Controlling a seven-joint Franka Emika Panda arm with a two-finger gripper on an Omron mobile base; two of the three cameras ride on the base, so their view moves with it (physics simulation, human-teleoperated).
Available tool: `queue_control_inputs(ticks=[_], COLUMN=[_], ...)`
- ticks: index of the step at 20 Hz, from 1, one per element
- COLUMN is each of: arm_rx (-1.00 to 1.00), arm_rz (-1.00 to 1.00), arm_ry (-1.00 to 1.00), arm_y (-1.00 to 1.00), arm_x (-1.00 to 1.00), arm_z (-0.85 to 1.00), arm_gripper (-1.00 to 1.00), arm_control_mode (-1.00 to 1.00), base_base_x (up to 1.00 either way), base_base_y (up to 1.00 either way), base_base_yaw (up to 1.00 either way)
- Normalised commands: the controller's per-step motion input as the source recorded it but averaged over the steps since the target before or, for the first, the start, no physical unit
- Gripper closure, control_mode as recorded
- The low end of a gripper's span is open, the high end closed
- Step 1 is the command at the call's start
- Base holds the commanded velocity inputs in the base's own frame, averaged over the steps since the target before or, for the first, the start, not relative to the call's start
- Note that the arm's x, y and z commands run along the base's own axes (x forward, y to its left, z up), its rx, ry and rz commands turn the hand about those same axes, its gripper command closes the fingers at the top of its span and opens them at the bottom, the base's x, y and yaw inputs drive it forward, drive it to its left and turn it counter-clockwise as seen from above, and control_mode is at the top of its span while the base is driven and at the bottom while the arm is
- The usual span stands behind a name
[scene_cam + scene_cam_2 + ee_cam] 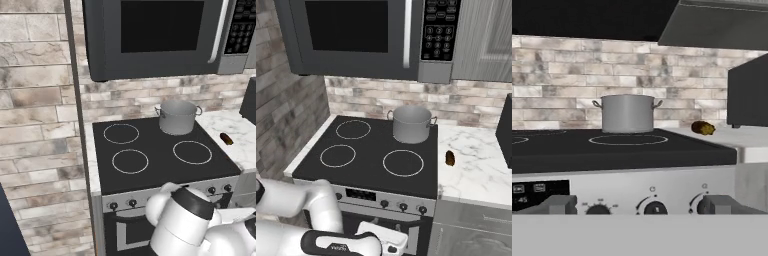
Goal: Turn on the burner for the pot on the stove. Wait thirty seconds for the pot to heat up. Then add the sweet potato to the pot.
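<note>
The grey metal pot (177, 117) (411, 124) (628, 114) stands without a lid on the back right ring of the stove's black glass top (371, 155). To the stove's right, the small brown sweet potato (226, 138) (450, 158) (703, 128) lies on the marble counter. My gripper (641, 206) hangs low in front of the stove's steel front, level with its black knobs (656, 207), and faces them. Its two fingertips (557, 205) are spread wide and hold nothing. A knob shows between them, farther back.
A dark microwave (160, 35) hangs above the stove. A dark appliance (505, 130) stands on the marble counter (476, 175) to the right of the sweet potato. A brick wall (35, 125) closes off the left side.
</note>
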Motion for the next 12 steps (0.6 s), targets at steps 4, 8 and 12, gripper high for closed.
queue_control_inputs(ticks=[4, 8, 12], arm_rx=[0.0, 0.0, 0.0], arm_rz=[0.02, 0.0, 0.0], arm_ry=[0.0, 0.0, 0.0], arm_y=[-0.06, -0.04, -0.05], arm_x=[0.12, 0.21, 0.23], arm_z=[-0.02, -0.02, -0.02], arm_gripper=[-1.0, -1.0, -1.0], arm_control_mode=[-1.0, -1.0, -1.0], base_base_x=[0.0, 0.0, 0.0], base_base_y=[0.0, 0.0, 0.0], base_base_yaw=[0.0, 0.0, 0.0])
